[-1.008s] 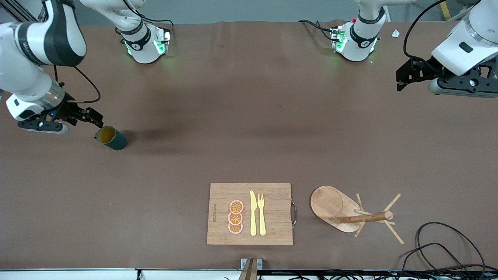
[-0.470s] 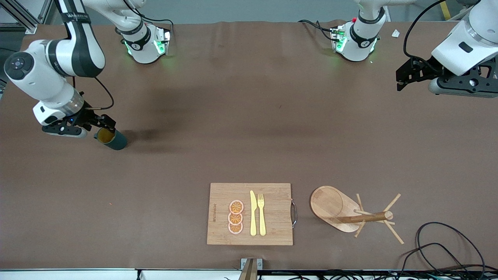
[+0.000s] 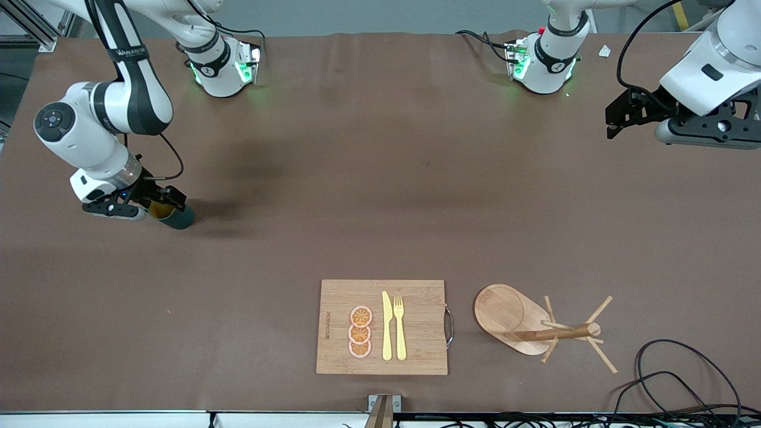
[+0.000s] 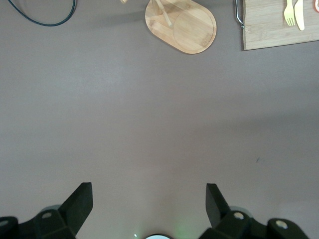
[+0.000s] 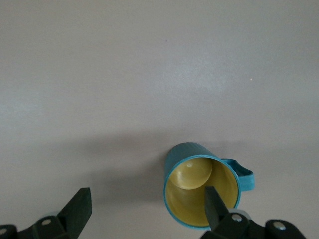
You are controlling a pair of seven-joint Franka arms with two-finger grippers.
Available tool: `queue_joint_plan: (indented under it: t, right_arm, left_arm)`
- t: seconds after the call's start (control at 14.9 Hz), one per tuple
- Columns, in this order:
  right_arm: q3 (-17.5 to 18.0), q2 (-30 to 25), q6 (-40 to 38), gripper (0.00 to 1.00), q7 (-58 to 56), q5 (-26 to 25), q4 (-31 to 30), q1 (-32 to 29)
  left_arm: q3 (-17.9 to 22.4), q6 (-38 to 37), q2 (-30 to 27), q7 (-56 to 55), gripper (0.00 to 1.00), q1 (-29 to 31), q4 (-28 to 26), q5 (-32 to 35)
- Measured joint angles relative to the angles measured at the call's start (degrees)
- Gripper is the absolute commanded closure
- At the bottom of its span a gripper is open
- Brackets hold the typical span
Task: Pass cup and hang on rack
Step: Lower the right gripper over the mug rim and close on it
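The dark teal cup (image 3: 176, 217) with a yellowish inside stands upright on the brown table near the right arm's end. My right gripper (image 3: 167, 201) is open right at the cup's mouth. In the right wrist view one finger (image 5: 215, 205) is over the cup's (image 5: 187, 157) opening near the handle. The other finger (image 5: 79, 208) is outside, apart from the cup. The wooden rack (image 3: 512, 315) sits near the front edge toward the left arm's end; it also shows in the left wrist view (image 4: 189, 30). My left gripper (image 3: 615, 122) is open and empty, waiting in the air.
A bamboo cutting board (image 3: 416, 297) with orange slices (image 3: 360, 331), a yellow knife (image 3: 387, 326) and fork (image 3: 399, 327) lies beside the rack. Black cables (image 3: 672, 368) lie at the front corner at the left arm's end.
My right gripper has moved toward the cup and come down over its mouth. The cup, the rack and the left arm have not moved.
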State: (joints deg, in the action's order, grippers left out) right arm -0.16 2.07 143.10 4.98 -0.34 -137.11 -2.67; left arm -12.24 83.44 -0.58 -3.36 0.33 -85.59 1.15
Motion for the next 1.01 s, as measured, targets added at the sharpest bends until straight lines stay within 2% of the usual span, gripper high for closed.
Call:
queue_joint_plan:
  t: [0.74,0.94,1.01]
  right_arm:
    - [0.0,3.8,1.2,0.0,0.0,0.0,-2.4,-0.1]
    - [0.1,4.1,1.5,0.16,0.0,0.0,-3.0,-0.1]
    - [0.1,4.1,1.6,0.18,0.0,0.0,-3.1,-0.1]
  left_arm:
    - [0.6,-1.8,0.0,0.0,0.0,0.3,0.0,0.0]
    - [0.6,-2.4,0.0,0.0,0.0,0.3,0.0,0.0]
    - [0.6,-2.5,0.0,0.0,0.0,0.3,0.0,0.0]
